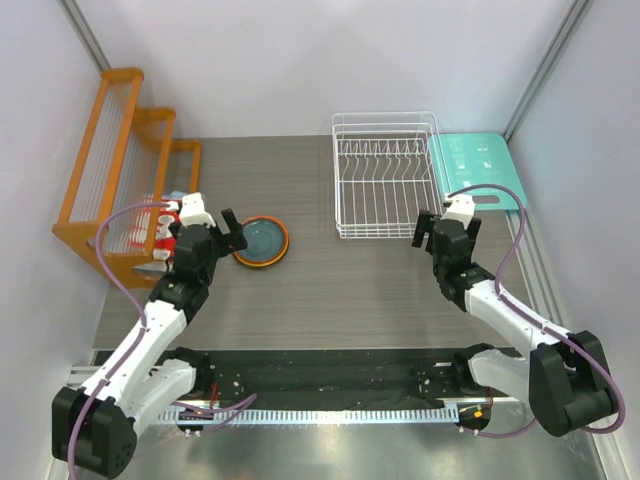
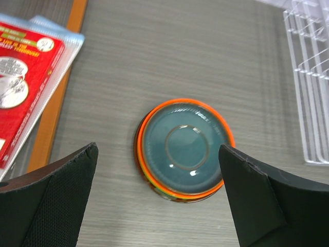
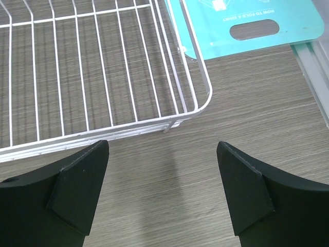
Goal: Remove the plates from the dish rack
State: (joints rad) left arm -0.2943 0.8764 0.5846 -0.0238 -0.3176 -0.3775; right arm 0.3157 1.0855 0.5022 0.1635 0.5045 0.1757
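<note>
The plates sit stacked left of the dish rack (it holds nothing, so unloading looks done); left tool and right tool both spread, empty.

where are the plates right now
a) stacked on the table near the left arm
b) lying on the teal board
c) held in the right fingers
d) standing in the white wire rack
a: the plates sit in one stack on the table, with the orange plate on top showing its teal face, and the dish rack holds nothing.
</note>
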